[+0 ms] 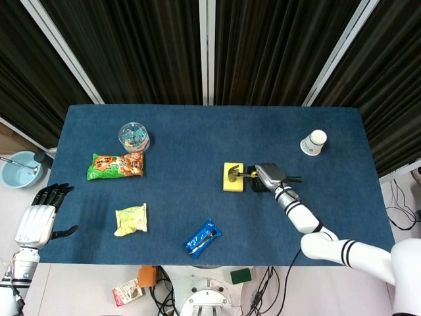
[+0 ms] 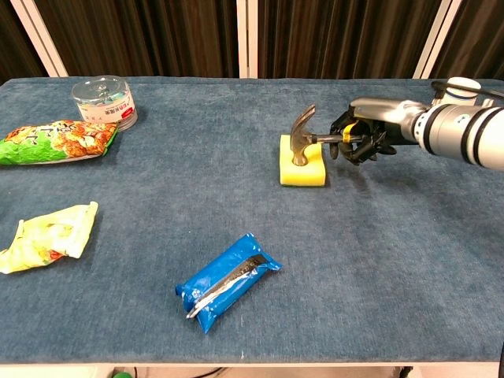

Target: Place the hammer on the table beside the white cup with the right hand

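My right hand (image 2: 361, 140) (image 1: 265, 178) grips the handle of the hammer (image 2: 304, 135) just right of the yellow sponge (image 2: 302, 171) (image 1: 232, 178). The hammer's metal head (image 1: 234, 174) points down and touches the sponge's top. The white cup (image 1: 314, 142) stands upright near the far right edge of the blue table (image 1: 197, 138), well beyond the hand; only its rim (image 2: 463, 82) shows in the chest view. My left hand (image 1: 41, 216) hangs open off the table's left side, holding nothing.
A clear tub (image 2: 104, 100) and a green snack bag (image 2: 55, 141) sit at the far left. A yellow packet (image 2: 47, 236) lies at the near left. A blue packet (image 2: 227, 279) lies near the front centre. A blue bowl (image 1: 18, 168) stands off the table.
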You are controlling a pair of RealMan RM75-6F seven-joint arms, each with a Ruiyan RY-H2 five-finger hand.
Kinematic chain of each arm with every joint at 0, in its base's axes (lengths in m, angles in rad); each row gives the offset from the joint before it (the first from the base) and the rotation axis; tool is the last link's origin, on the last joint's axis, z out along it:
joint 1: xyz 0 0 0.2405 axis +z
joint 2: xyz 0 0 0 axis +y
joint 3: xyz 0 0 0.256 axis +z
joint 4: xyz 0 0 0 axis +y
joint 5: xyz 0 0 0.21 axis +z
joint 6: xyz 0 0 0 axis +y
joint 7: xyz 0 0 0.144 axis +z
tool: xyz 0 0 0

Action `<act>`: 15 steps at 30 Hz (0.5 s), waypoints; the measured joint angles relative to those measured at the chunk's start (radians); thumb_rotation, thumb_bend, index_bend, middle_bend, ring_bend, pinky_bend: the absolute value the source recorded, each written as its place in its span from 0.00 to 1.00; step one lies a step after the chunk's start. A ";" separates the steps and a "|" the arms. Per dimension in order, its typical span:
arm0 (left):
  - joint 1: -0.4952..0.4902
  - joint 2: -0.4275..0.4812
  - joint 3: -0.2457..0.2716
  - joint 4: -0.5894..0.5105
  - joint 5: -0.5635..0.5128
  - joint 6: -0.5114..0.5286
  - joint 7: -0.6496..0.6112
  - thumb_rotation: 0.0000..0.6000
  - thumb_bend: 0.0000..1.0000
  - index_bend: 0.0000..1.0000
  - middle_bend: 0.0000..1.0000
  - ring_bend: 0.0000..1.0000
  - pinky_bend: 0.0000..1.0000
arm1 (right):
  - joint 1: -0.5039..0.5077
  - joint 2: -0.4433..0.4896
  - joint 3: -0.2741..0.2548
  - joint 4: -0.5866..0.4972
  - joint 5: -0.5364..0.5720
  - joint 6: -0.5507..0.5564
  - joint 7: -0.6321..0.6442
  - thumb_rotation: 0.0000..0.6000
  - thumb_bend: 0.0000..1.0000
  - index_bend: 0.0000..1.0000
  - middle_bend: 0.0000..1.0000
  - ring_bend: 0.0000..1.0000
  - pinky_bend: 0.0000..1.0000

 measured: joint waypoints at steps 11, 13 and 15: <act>-0.001 0.002 0.002 -0.018 0.007 0.000 0.020 1.00 0.04 0.16 0.12 0.07 0.11 | -0.092 0.134 0.041 -0.028 -0.025 0.083 0.126 1.00 1.00 0.90 0.81 0.73 0.86; -0.001 0.001 0.003 -0.023 0.006 -0.003 0.024 1.00 0.04 0.16 0.12 0.07 0.11 | -0.089 0.119 0.040 0.023 -0.007 0.059 0.133 1.00 1.00 0.87 0.79 0.71 0.82; -0.002 0.000 0.004 -0.026 0.005 -0.006 0.030 1.00 0.04 0.16 0.12 0.07 0.11 | -0.083 0.093 0.037 0.085 0.007 0.025 0.141 1.00 1.00 0.84 0.76 0.68 0.77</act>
